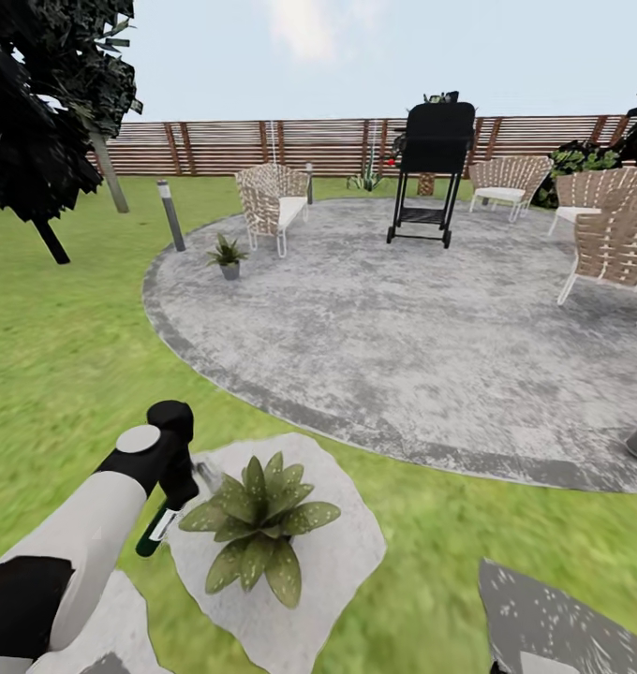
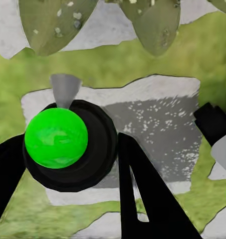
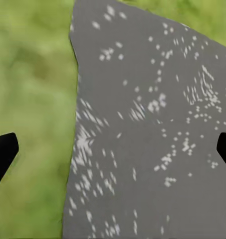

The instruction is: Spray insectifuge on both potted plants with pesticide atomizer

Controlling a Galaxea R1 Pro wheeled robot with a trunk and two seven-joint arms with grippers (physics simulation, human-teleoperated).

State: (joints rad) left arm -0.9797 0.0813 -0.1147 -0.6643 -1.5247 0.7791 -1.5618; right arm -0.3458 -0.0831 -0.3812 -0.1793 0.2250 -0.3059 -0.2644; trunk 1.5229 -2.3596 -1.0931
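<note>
Your left gripper is clamped on the pesticide atomizer, which hangs tilted just beside the near potted plant, at its left in the head view, with the bottle's dark green lower end pointing down toward the lawn. From the left wrist camera you look straight down the bottle: the atomizer shows as a bright green round end inside a dark ring, squeezed between the two black fingers, with a small grey nozzle cone pointing toward the spotted leaves of the plant at the far edge of that picture. That plant sits on a pale, irregular stepping stone in the grass, and its leaves nearly touch the gripper. The second potted plant stands well apart from your hand, on the left rim of the round grey stone patio, near a wicker chair and a grey bollard lamp. A black grill stands farther back on the patio, in front of the slatted wooden fence. Your right gripper has its black fingertips spread wide apart at the two edges of its wrist picture, holding nothing, above a darker speckled stone bordered by grass.
</note>
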